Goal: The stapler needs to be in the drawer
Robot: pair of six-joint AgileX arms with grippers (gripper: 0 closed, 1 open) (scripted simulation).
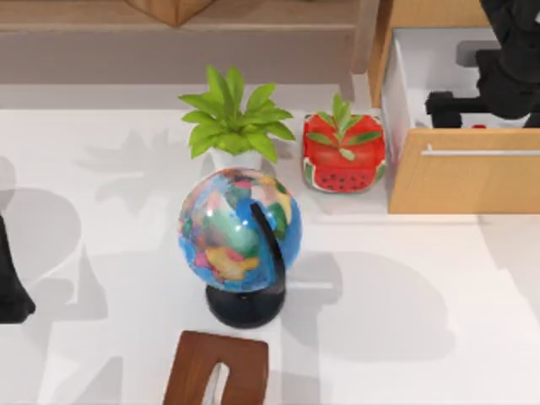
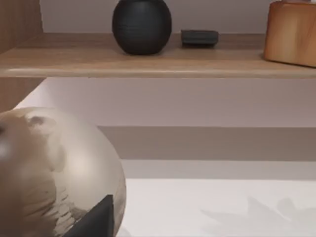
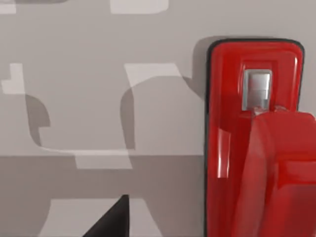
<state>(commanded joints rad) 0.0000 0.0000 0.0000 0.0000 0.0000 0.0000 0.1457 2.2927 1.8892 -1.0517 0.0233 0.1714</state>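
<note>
The red stapler (image 3: 254, 143) lies flat on the white floor of the open drawer (image 1: 460, 181), and a sliver of the stapler (image 1: 479, 126) shows behind the front panel. My right gripper (image 1: 469, 108) hangs over the drawer's inside, just above the stapler. It is open and holds nothing, with one dark fingertip (image 3: 111, 222) beside the stapler and apart from it. My left gripper (image 1: 13, 283) stays parked and open at the table's left edge, close to a shiny beige ball.
A globe (image 1: 240, 232) on a black base stands mid-table. Behind it are a green plant (image 1: 232, 118) and a watermelon-patterned pot (image 1: 343, 152), the pot just left of the drawer. A brown wooden piece (image 1: 217, 367) lies at the front edge. A shelf (image 2: 158, 61) carries a black vase (image 2: 141, 24).
</note>
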